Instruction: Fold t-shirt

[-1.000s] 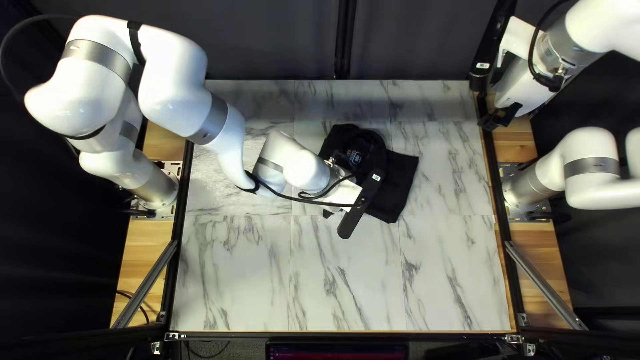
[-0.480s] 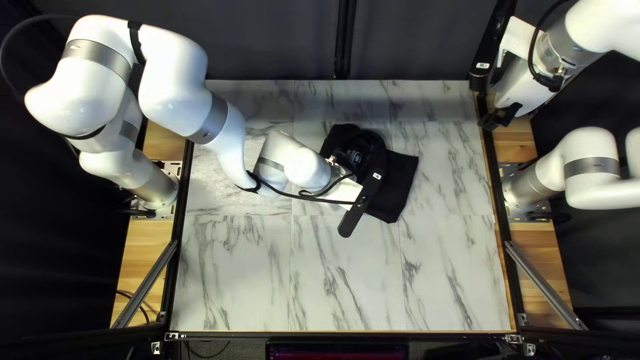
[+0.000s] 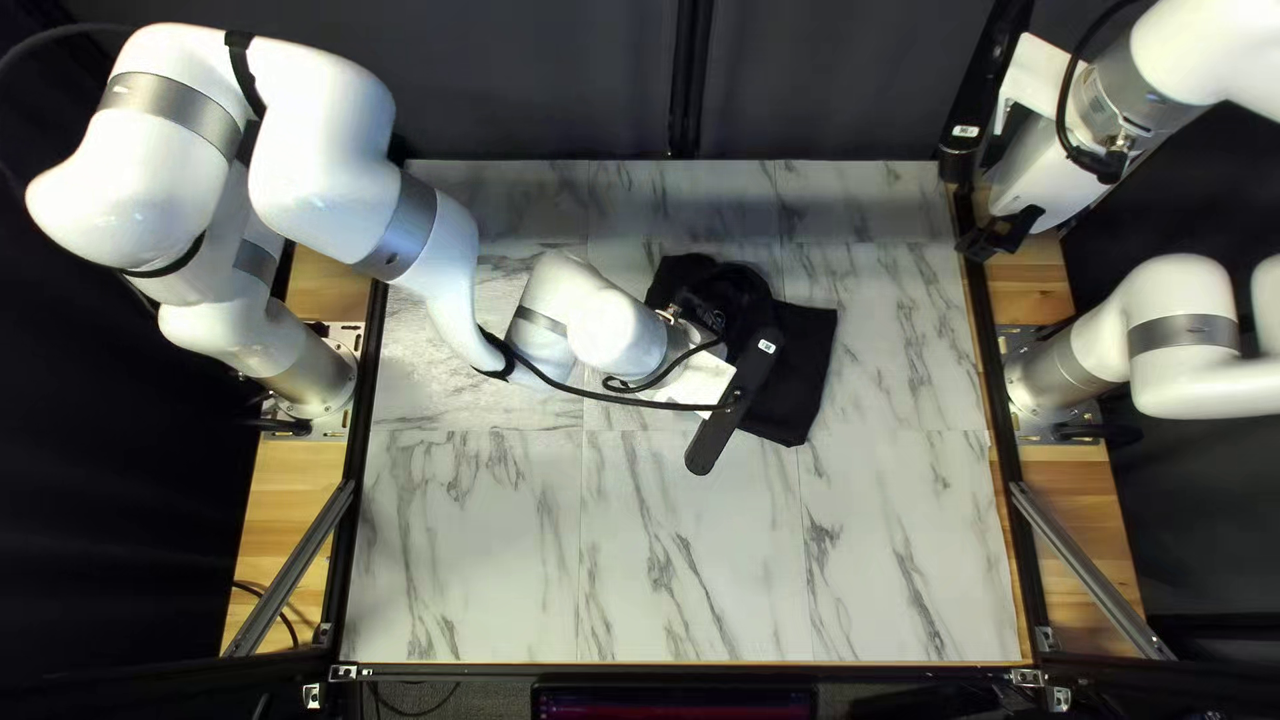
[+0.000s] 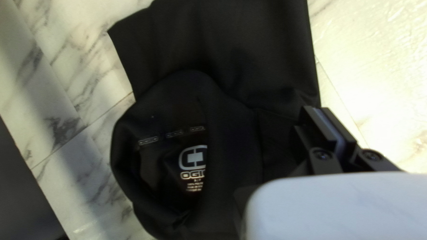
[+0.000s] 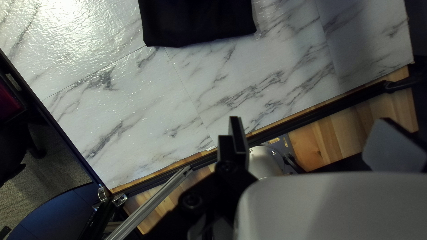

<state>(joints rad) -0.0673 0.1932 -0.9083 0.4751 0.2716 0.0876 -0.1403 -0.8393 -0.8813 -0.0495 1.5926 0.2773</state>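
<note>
Left arm (image 3: 590,320) bends low across the surface (image 3: 650,560), its claw (image 4: 317,116) closed, apparently pinching the black t-shirt (image 3: 800,370) at mid-surface. Only its wrist view shows the collar's label (image 4: 193,166). Right claw (image 5: 307,130) gapes wide by the surface's edge.

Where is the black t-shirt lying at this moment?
The black fabric t-shirt lies on the white marble table, just right of centre in the top left view, partly under my left arm.
</note>
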